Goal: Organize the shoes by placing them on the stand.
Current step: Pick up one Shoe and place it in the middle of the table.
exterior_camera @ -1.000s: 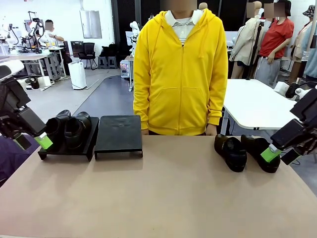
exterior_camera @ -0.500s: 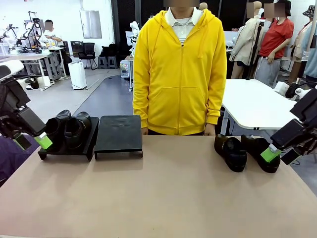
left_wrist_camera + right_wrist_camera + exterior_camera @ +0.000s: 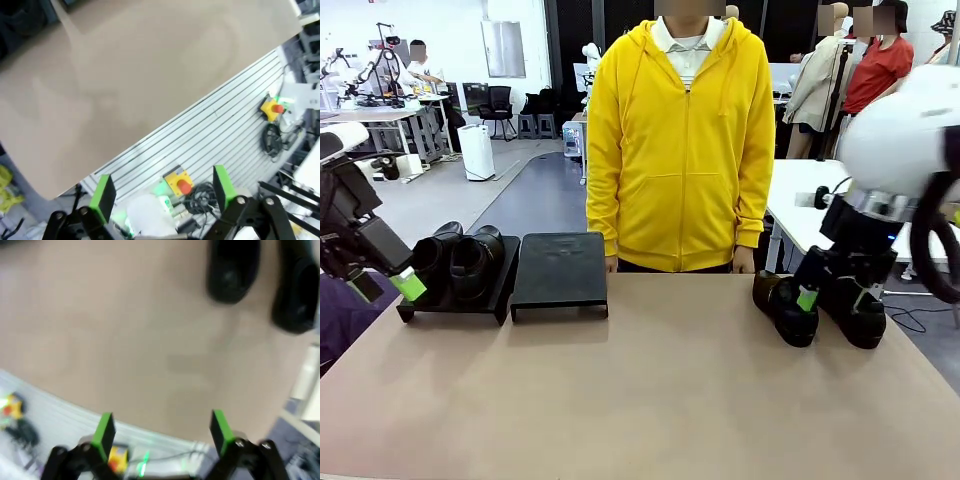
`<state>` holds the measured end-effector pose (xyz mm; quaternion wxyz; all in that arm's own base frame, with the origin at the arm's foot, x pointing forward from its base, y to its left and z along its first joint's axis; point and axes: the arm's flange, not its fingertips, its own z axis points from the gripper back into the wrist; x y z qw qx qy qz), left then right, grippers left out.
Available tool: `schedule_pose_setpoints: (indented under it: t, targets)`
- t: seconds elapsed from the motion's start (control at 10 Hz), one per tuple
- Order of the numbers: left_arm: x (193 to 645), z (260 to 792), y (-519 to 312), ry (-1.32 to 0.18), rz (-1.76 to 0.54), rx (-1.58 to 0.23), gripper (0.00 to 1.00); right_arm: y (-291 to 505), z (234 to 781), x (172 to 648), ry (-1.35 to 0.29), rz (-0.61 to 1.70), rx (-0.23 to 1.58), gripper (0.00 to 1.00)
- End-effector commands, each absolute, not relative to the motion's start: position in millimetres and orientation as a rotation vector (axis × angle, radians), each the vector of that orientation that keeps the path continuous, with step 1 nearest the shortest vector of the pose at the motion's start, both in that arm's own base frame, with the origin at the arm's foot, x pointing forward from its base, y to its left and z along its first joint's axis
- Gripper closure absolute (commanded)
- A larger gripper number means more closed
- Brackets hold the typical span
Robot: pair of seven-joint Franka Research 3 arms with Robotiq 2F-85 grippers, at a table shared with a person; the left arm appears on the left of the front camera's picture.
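Right tool [image 3: 160,432], open and empty like the left tool [image 3: 161,192], hovers at the loose shoes [image 3: 788,308] by the counter's [image 3: 650,400] far right corner, while the other shoes [image 3: 470,265] already sit on the stand [image 3: 452,309].

Two shoes [image 3: 460,265] on stand [image 3: 506,285], two on table [image 3: 650,380]
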<state>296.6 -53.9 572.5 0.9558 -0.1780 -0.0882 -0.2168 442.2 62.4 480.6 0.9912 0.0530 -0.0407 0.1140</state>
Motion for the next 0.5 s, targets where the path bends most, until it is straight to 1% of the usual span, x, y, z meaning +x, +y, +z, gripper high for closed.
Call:
schedule_pose_setpoints:
  t: [0.0,0.1,0.2,0.3,0.4]
  targets:
    - [297,573,-52,-0.186,-0.456,-0.382,0.0,47,484,484,-0.061,0.167,0.086,0.0]
    - [297,573,-52,-0.186,-0.456,-0.382,0.0,43,488,479,-0.076,0.177,0.115,0.0]
    - [297,573,-52,-0.186,-0.456,-0.382,0.0,45,506,455,0.042,0.223,0.205,0.0]
    - [297,573,-52,-0.186,-0.456,-0.382,0.0,39,468,492,-0.07,0.178,0.089,0.0]
    - [297,573,-52,-0.186,-0.456,-0.382,0.0,39,468,492,-0.07,0.178,0.089,0.0]
